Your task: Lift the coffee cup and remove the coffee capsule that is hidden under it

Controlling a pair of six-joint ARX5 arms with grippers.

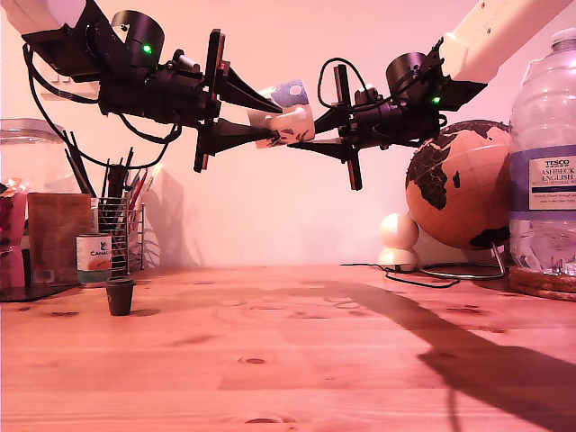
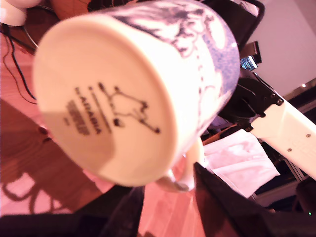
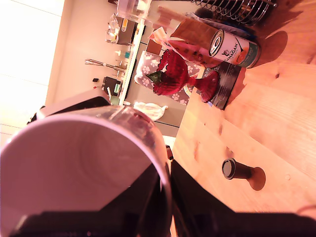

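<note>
Coffee cup [image 1: 286,117] is lifted high, clamped between my first end effector [image 1: 261,117] and my second end effector [image 1: 315,126]; coffee capsule [image 1: 120,295] sits exposed on the surface [image 1: 297,351], removal left.

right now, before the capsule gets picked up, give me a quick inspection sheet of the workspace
surface: wooden table, bare in the middle, crossed by an arm's shadow
job's things: coffee cup held in the air between both grippers; coffee capsule uncovered, standing on the table at the exterior view's left
clutter: tin can and wire holder behind the capsule; globe and water bottle at the exterior view's right
grippers: my second gripper pinches the cup's rim; my first gripper is at its handle, grip unclear
cables: black cable on the table by the globe
surroundings: plain wall, no person seen
</note>
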